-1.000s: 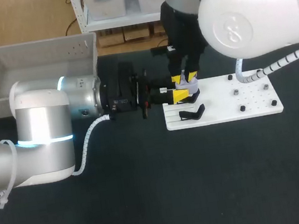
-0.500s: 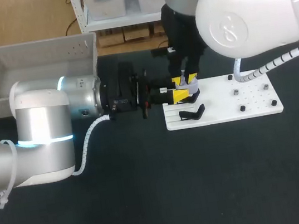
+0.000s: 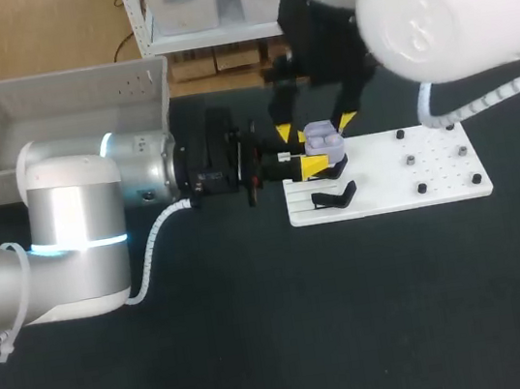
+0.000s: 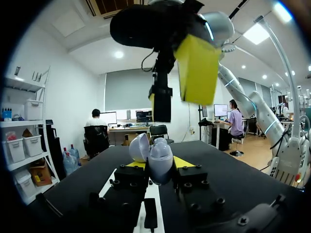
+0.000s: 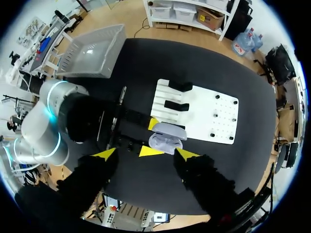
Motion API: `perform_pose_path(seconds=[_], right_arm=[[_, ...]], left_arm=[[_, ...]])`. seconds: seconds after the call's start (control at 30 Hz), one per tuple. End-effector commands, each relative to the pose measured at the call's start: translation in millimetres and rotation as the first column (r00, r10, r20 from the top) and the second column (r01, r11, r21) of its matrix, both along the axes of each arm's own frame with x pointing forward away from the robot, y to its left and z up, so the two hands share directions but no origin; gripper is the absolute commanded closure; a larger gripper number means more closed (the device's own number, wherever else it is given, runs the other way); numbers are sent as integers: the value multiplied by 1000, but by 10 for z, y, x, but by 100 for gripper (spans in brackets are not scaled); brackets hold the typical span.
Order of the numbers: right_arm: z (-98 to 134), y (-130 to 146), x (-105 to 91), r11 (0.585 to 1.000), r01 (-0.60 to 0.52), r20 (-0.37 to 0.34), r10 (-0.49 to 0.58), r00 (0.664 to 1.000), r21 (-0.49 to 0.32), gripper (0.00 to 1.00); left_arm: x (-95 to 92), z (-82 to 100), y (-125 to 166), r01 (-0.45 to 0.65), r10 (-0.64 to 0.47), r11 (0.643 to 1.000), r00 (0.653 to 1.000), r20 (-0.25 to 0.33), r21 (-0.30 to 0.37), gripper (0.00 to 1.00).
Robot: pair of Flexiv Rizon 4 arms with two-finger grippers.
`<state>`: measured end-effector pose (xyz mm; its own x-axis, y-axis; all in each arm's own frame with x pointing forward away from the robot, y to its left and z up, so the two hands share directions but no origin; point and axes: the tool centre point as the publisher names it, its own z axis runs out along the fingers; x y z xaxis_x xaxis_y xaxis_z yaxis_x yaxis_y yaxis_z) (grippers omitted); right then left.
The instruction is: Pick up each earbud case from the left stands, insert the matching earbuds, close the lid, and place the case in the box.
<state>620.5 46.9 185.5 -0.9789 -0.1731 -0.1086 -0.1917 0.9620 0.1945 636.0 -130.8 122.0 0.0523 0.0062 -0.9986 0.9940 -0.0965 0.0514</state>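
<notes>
A lavender earbud case [image 3: 323,141] is held over the left end of the white board [image 3: 396,184], its lid hinged open. My left gripper [image 3: 309,160] comes in level from the left and is shut on the case body [image 4: 158,154], one yellow tip on each side. Straight above it, my right gripper [image 3: 315,126] hangs open, fingers spread wider than the case and apart from it. From the right wrist the case [image 5: 165,138] lies below and ahead, between that gripper's [image 5: 146,154] spread tips.
A black stand [image 3: 334,196] sits on the board's slotted left part, just in front of the case. Small black pegs [image 3: 421,188] dot the board's right half. A grey perforated box [image 3: 62,112] stands at the far left, behind my left arm.
My right gripper has opened its fingers and lifted a little off the case. The left gripper and the case have stayed where they were.
</notes>
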Motion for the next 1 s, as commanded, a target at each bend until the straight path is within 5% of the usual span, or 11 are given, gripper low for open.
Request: perform_pose_path(seconds=[0.03,0.2,0.47,1.0], right_arm=[[164,-183,-13,997,79,73,-81,994,19,0],[139,-373,287,964,264,88,-264,960,10,0],[-216,-625,590,929,365,52,-362,931,-58,0],[-472,-685,427,931,356,-8,-358,934,-79,0]], left_arm=[[-10,-7,-1,-4,4,1000,1000,2,-2,100],[-10,-7,-1,-4,4,1000,1000,2,-2,100],[-10,-7,-1,-4,4,1000,1000,2,-2,100],[-10,-7,-1,-4,4,1000,1000,2,-2,100]])
